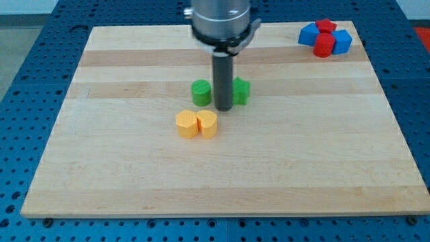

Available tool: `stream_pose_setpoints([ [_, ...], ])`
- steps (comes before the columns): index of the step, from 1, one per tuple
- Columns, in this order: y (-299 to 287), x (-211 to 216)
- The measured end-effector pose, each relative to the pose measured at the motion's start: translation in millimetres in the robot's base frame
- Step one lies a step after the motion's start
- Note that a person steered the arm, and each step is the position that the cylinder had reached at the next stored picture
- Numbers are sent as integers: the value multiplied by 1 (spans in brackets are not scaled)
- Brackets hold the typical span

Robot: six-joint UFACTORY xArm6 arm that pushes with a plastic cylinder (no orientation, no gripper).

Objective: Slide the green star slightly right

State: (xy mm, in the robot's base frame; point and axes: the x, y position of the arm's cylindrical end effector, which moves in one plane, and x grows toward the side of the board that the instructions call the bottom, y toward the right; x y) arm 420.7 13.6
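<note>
The green star (pixel 241 91) is sitting a little above the middle of the wooden board (pixel 134 175), and the rod is hiding most of its left part, so only its right side is showing and the star outline is hard to make out. My tip (pixel 224 108) is resting at the view's left edge of that star, apparently touching it, though the rod is covering the actual point of contact and I cannot tell for certain. There is nothing to open or close here: the arm is ending in a plain dark rod hanging straight down from a grey housing (pixel 222 20) at the view's top. Just on the other side of the rod, toward the view's left, a green cylinder (pixel 201 93) is standing close beside it, so my tip is lying between the two green blocks. Below them, toward the view's bottom, two yellow blocks (pixel 197 124) are sitting pressed against each other, their exact shapes unclear. Well apart, in the board's top right corner, a cluster of blue blocks (pixel 341 42) and red blocks (pixel 324 44) is huddling tightly together.
</note>
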Motion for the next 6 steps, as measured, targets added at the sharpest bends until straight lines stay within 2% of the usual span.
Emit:
stream_pose_setpoints([
  [1,52,-28],
  [2,57,-15],
  [3,15,-2],
  [4,-2,-36],
  [5,20,-68],
  [6,86,-70],
])
